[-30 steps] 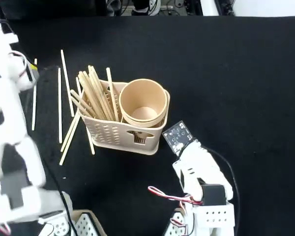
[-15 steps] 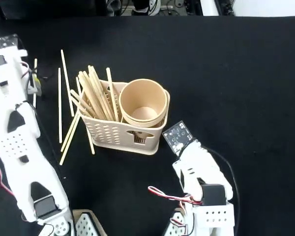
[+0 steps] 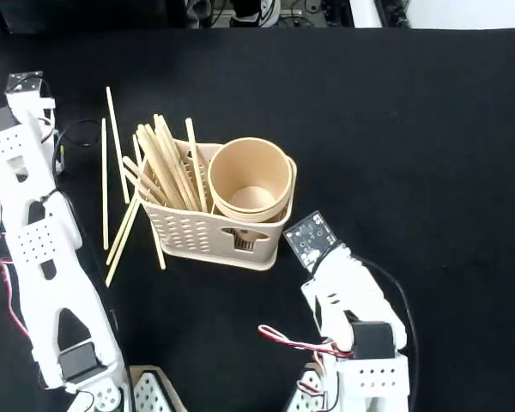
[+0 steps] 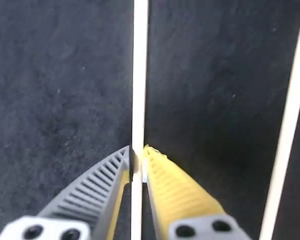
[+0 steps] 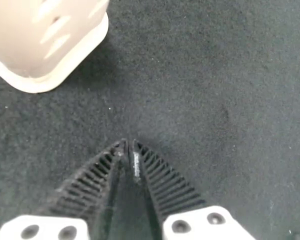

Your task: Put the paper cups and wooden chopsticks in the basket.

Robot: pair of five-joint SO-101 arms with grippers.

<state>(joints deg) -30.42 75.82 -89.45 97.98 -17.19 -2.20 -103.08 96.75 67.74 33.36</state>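
The beige basket (image 3: 215, 236) stands mid-table with stacked paper cups (image 3: 249, 176) and a bundle of wooden chopsticks (image 3: 167, 163) inside. Loose chopsticks lie to its left: one (image 3: 104, 184) straight, one (image 3: 117, 142) farther back, and others leaning by the basket wall (image 3: 124, 236). My left arm (image 3: 34, 232) stretches along the table's left side. In its wrist view, my left gripper (image 4: 138, 152) is shut on a single chopstick (image 4: 139, 75), with another chopstick (image 4: 290, 125) lying beside it. My right gripper (image 5: 127, 146) is shut with nothing in it, low over the cloth near the basket's corner (image 5: 45, 65).
Black cloth covers the table (image 3: 412, 154). The right arm's base (image 3: 360, 352) sits at the front, just right of the basket. Open cloth lies to the right and behind the basket.
My left arm has swung in and stretched toward the far left, covering the leftmost chopstick that lay in plain sight a second ago. The right arm has not moved.
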